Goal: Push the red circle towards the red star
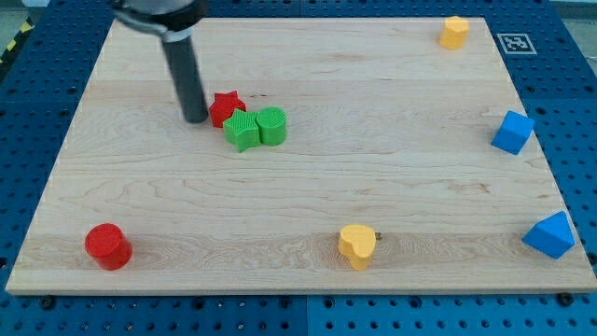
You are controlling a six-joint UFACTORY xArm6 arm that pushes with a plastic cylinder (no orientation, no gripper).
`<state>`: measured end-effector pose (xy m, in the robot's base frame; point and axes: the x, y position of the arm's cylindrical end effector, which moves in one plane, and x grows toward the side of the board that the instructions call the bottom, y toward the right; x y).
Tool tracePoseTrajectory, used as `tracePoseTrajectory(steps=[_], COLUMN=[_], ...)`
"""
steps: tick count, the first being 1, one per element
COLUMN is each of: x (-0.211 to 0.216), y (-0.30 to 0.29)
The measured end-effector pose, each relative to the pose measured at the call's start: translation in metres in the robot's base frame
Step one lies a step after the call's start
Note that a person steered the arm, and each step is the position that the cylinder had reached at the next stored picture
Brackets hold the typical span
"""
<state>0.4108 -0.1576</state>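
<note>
A wooden board [308, 201] is seen lying on a blue perforated table [574, 84], filling most of the frame. In the upper left of the frame the dark rod [185, 75] is lowered onto the board, and my tip [195, 120] is set just beside the left edge of the red star [226, 107], touching it or nearly so; which of the two cannot be told. No hand or jaws are carried by the arm, only this plain rod, so nothing is spread, pressed together or pinched. The red star is pressed against a green star-like block [242, 131] below and to its right, and a green cylinder [271, 125] is touching that block on its right side. The red circle [108, 246] is found in the lower left of the frame, near the board's bottom edge, well apart from the tip and from the red star. A yellow heart [357, 245] is placed at bottom centre. At the upper right a yellow block [454, 32] is seen near the top edge. Along the right edge a blue block [513, 132] is placed at mid height, and a second blue block [549, 234] in the lower right corner
</note>
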Motion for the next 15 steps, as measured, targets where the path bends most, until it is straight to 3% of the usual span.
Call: tracePoseTrajectory(steps=[2,4,8,10,12,15], x=[0.07,0.074,0.102,0.162,0.207,0.207], y=[-0.02,-0.02,-0.073,-0.098,-0.087,-0.08])
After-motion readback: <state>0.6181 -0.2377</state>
